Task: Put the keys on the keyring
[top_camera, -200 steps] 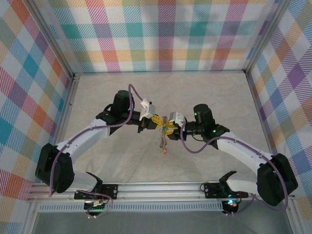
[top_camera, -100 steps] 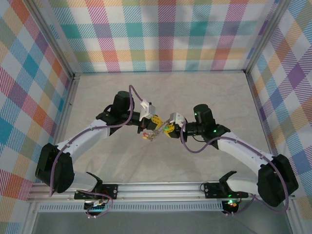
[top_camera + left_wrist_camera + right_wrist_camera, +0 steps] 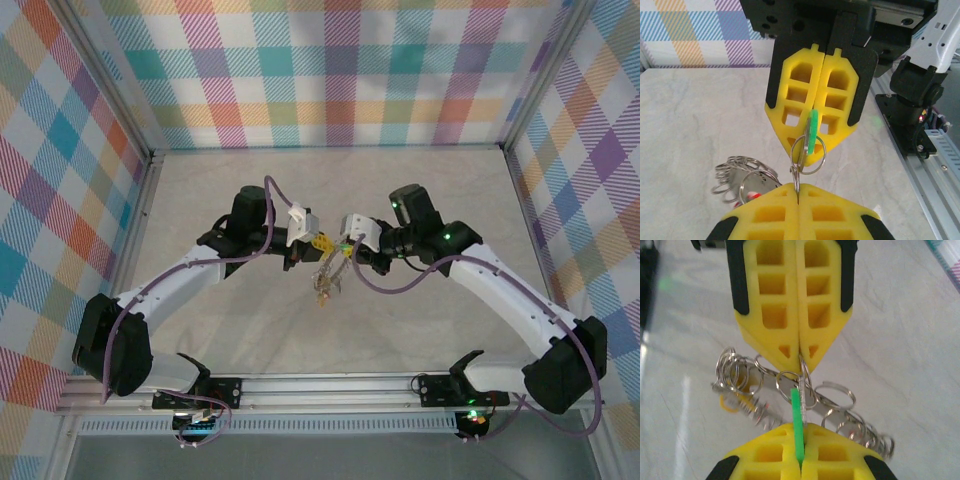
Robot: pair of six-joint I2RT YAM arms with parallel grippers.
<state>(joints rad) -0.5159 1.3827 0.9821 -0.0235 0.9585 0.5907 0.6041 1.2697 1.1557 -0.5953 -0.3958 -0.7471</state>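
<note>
- Left gripper [image 3: 798, 194] fully closed on keyring [image 3: 795, 177], lower centre.
- Right gripper [image 3: 810, 157] closed on green key [image 3: 812, 131], centre.
- Hold keyring rigid; feed green key along it slowly, aligned.

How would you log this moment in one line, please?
phase: threading | left gripper: shut on keyring | right gripper: shut on green-tagged key | other keys: bunch hanging beneath

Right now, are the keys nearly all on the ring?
Partly done: a bunch of keys already hangs together in one clump. In hand: the left tool is shut on thin wire, probably the ring, and the right tool pinches a green-tagged key beside it. Left: slipping that key on.
</note>
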